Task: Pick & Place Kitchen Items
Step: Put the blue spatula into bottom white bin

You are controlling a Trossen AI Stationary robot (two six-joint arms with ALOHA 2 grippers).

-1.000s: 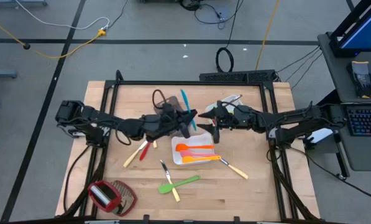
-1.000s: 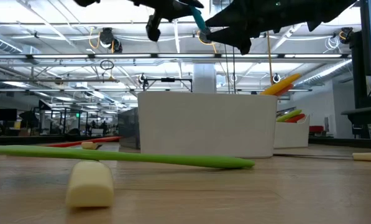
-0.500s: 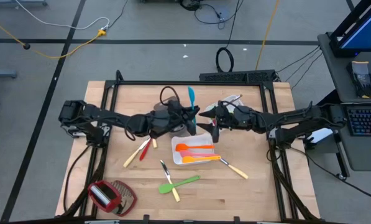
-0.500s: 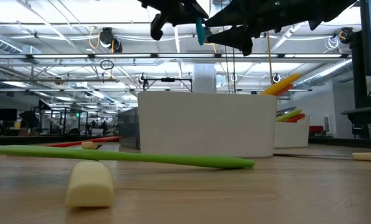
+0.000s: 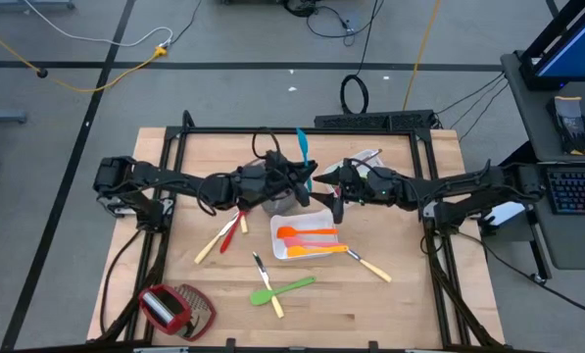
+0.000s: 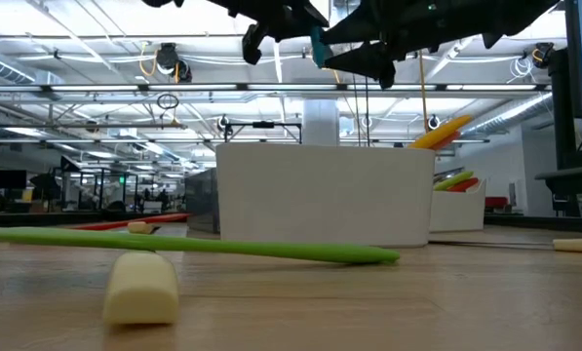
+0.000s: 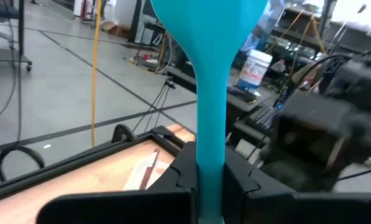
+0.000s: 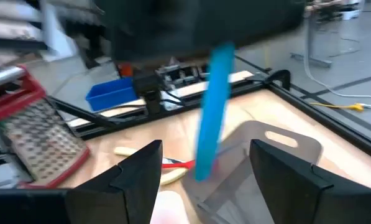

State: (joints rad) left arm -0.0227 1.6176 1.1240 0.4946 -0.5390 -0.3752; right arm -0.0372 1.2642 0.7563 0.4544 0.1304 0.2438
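The left gripper [image 7: 210, 177] held the slim blue plastic spatula [image 7: 211, 74] by its handle, jaws clamped narrow, raised above worktop centre. It appeared light, stiff, slippery; mid-handle grip suited. The right gripper [image 8: 201, 180] at three o'clock stood wide.
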